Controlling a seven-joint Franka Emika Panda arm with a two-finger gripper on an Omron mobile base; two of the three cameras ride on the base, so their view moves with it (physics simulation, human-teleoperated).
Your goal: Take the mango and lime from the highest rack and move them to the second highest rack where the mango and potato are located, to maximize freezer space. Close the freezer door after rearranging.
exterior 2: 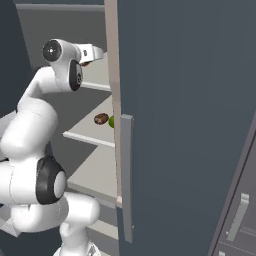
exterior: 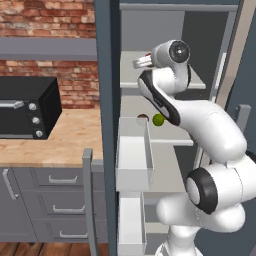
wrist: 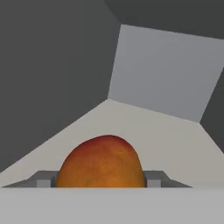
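Tool (wrist: 100, 183) clamped on mango (wrist: 101, 161), top rack (wrist: 175, 135).

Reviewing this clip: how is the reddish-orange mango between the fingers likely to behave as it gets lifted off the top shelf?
The mango looks smooth and rounded, so it may slip or rotate. It seems rigid, not squashy. If released onto the highest rack, it would probably roll.

mango (wrist: 101, 161): reddish-orange, darker red up top, warming to orange low down
lime (exterior: 158, 119): bright green
potato (exterior 2: 101, 118): dark brown
highest rack (wrist: 175, 140): pale grey-beige
freezer door (exterior 2: 190, 125): slate blue-grey, beige inner rim
drawer bin (exterior: 133, 160): white
brick wall (exterior: 45, 17): red-brown, pale mortar
oven (exterior: 27, 106): black
counter (exterior: 60, 137): light wood
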